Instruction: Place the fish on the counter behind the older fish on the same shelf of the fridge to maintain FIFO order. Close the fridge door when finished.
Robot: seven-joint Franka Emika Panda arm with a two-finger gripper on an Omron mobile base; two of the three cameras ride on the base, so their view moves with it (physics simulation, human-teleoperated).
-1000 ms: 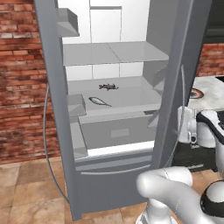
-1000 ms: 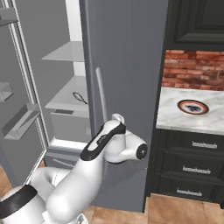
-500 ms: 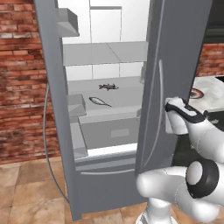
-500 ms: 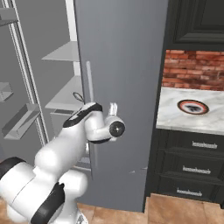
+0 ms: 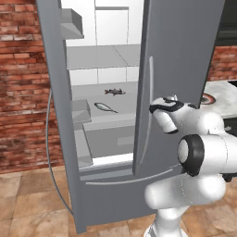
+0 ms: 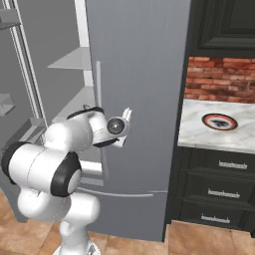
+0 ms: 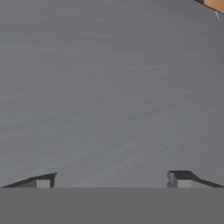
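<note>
Against the outer face of the right fridge door (image 6: pixel 142 94), the gripper (image 7: pixel 112 179) is presented with its two fingertips (image 7: pixel 41 181) set wide apart and nothing between them; the hand view shows plain grey door panel directly ahead. From the right base view the hand lies just beside the door's vertical handle (image 6: pixel 99 114), and whether it actually touches the panel cannot be confirmed.

Beyond the door edge, in the left base view, the lower shelf (image 5: pixel 92 95) carries both fish. The older fish (image 5: pixel 105 107), slender and silvery, lies toward the shelf's front edge. The fish (image 5: pixel 114 91), dark and ragged-finned, lies toward the back edge, behind the older one and apart from it. The counter (image 6: pixel 219 134) at the far right holds a plate (image 6: pixel 219 121) and no fish.

Status, as judged: placement in FIFO order appears complete. The right door stands partly swung in, and the left door (image 5: pixel 58 106) stands wide open. Closing of both doors is left.
</note>
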